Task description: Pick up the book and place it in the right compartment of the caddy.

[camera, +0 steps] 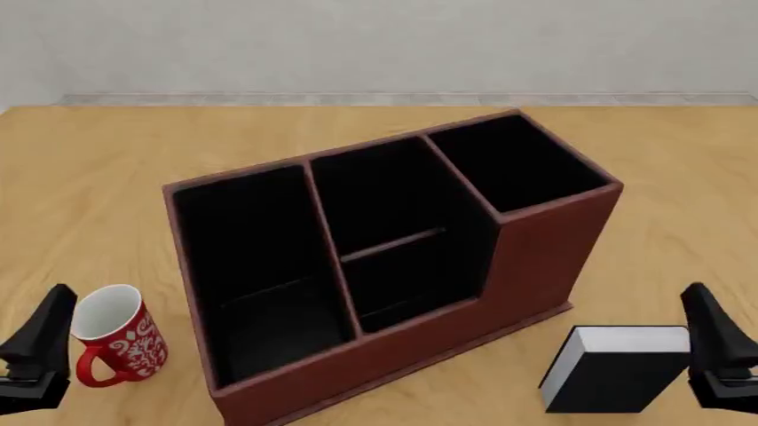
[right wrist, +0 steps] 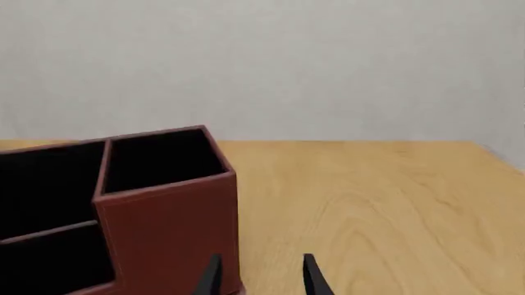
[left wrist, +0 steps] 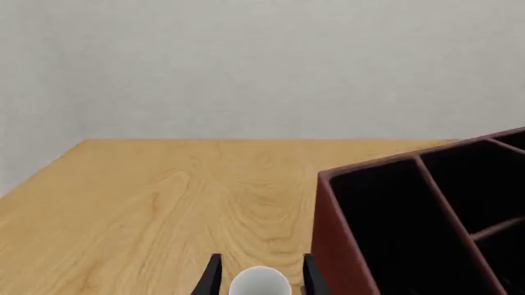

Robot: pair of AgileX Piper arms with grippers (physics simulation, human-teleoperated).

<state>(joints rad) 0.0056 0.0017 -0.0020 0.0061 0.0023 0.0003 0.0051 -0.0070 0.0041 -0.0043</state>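
We see a black book, a reddish-brown caddy with black inside, and a red-and-white patterned mug.

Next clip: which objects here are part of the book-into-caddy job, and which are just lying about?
Job:
- book, lying on the table
- caddy
- right compartment, holds nothing

Lying about:
- red-and-white mug, left of the caddy

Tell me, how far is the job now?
Nothing looks done yet. The book lies on the table near the right gripper, which is open and holds nothing. The right compartment of the caddy holds nothing. Grasping, lifting and placing remain.
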